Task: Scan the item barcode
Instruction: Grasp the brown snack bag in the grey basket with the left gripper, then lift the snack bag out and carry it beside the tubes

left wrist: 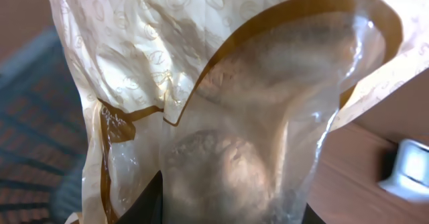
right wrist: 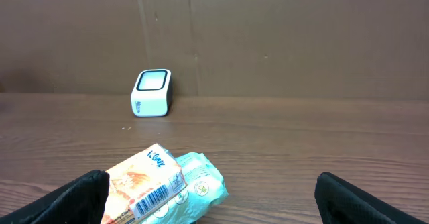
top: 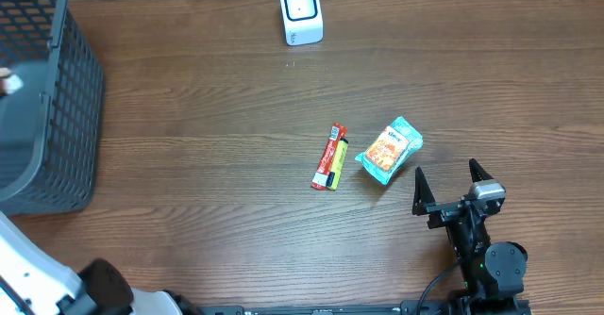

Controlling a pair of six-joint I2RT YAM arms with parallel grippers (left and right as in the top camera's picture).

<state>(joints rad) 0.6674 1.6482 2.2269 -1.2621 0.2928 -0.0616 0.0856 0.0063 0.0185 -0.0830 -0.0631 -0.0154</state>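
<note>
Spanning the overhead view, your wooden table [top: 236,98] carries a dark mesh basket [top: 57,117] at its left edge. Your left gripper [left wrist: 231,207] is clamped on a clear-and-cream pastry bag [left wrist: 221,83], which fills its wrist view with the basket's mesh behind. Your right gripper [top: 448,175] stands wide and holds nothing, just beside the teal-and-orange packet [top: 389,150], whose barcode faces its camera. A red-and-yellow stick pack [top: 330,157] lies just left of that packet. The white scanner [top: 301,12] sits at the far edge.
</note>
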